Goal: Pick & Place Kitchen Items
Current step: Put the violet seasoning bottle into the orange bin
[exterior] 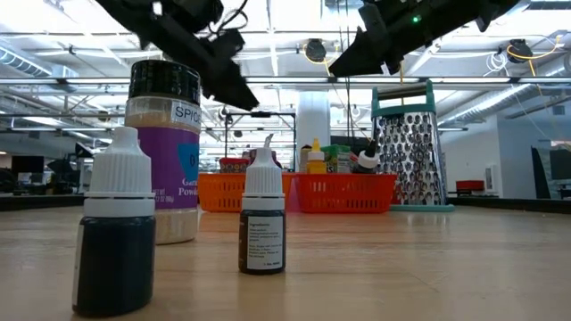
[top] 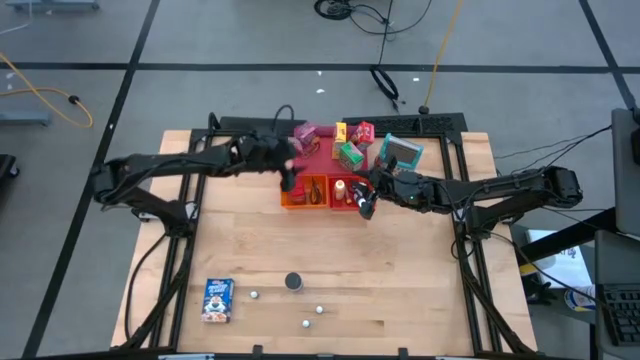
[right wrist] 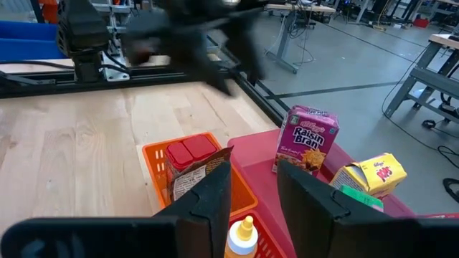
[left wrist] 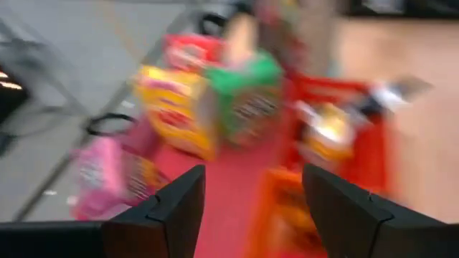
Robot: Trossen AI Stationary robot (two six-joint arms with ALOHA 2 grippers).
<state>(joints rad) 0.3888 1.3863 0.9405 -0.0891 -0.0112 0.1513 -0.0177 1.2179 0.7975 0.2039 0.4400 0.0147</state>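
Note:
My left gripper is open and hovers over the pink-red tray and the orange bin. My right gripper is open above the red bin. Purple, yellow, green and red boxes stand on the tray. A blue box lies near the near-left edge. A black-lidded spice jar and white-capped dropper bottles stand upright on the near part of the table.
A metal grater stands at the tray's right end. The orange bin holds a red-lidded container; a yellow bottle stands in the red bin. Bare wood lies between the bins and the near items. The left arm crosses the right wrist view.

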